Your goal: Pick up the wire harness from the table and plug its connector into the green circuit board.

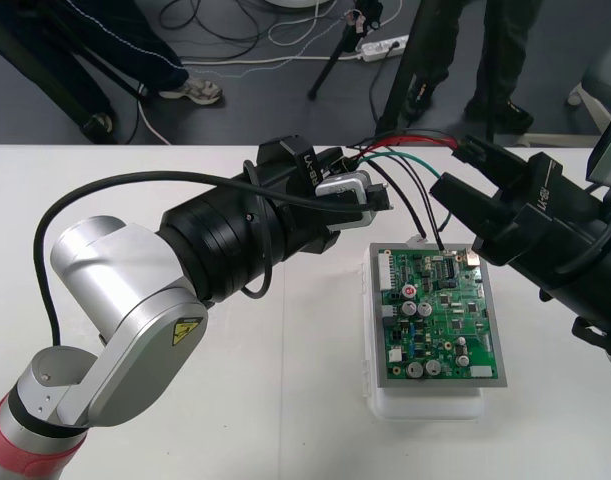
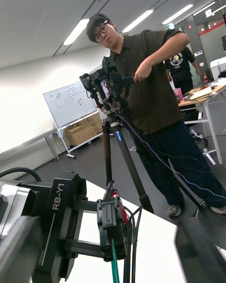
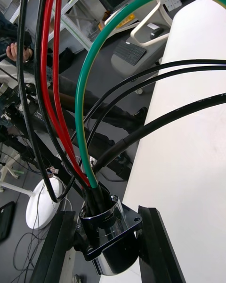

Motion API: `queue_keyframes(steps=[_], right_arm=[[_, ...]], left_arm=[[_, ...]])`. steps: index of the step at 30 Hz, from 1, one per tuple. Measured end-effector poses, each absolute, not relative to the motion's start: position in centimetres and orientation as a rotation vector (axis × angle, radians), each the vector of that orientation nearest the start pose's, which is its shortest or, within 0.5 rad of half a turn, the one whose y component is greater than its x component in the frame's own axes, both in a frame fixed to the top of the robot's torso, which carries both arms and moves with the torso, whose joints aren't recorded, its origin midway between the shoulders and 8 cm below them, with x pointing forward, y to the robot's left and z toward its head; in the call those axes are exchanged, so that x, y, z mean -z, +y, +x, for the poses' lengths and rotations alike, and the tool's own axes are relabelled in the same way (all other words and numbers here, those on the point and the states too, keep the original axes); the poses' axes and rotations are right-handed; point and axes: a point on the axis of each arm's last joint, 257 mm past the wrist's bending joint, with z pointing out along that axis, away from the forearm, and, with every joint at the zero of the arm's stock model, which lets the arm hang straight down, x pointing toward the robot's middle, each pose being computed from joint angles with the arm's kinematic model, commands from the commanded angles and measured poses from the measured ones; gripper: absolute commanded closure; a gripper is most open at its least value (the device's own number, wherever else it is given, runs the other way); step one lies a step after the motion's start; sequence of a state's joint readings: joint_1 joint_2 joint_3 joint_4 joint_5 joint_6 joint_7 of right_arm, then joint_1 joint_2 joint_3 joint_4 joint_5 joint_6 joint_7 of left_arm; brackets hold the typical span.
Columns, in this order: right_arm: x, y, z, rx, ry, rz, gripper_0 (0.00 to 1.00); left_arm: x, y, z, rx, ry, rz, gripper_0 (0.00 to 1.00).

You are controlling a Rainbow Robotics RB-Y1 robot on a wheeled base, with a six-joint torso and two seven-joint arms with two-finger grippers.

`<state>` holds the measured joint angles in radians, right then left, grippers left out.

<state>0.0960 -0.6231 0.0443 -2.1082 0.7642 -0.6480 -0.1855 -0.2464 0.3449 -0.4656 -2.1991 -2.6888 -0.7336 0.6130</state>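
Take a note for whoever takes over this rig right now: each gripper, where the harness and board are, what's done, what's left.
Left gripper: shut on the round metal socket of the red, green and black wire harness, off the table.
Right gripper: open, in the air well above the green circuit board.
Done: harness lifted; black wires run down to the board's far edge.
Left: plug seating unclear; confirm it, then release.
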Motion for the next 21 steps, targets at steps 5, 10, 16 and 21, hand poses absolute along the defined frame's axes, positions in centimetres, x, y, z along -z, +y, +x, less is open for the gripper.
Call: queue_keyframes(steps=[5, 10, 16, 21], right_arm=[[0.2, -11.4, 37.5, -0.970, 1.151, -0.576, 0.00], [-0.1, -11.8, 36.9, -0.992, 1.141, -0.579, 0.00], [-0.3, -12.8, 35.8, -1.012, 1.138, -0.604, 0.00], [-0.4, -14.0, 35.6, -0.990, 1.137, -0.614, 0.00]], left_arm=[[7.3, -3.6, 44.2, -0.181, 1.059, 1.315, 1.00], [7.8, -3.5, 44.1, -0.177, 1.070, 1.315, 1.00], [8.7, -3.1, 44.0, -0.170, 1.093, 1.316, 1.00], [8.7, -3.1, 44.0, -0.170, 1.093, 1.315, 1.00]])
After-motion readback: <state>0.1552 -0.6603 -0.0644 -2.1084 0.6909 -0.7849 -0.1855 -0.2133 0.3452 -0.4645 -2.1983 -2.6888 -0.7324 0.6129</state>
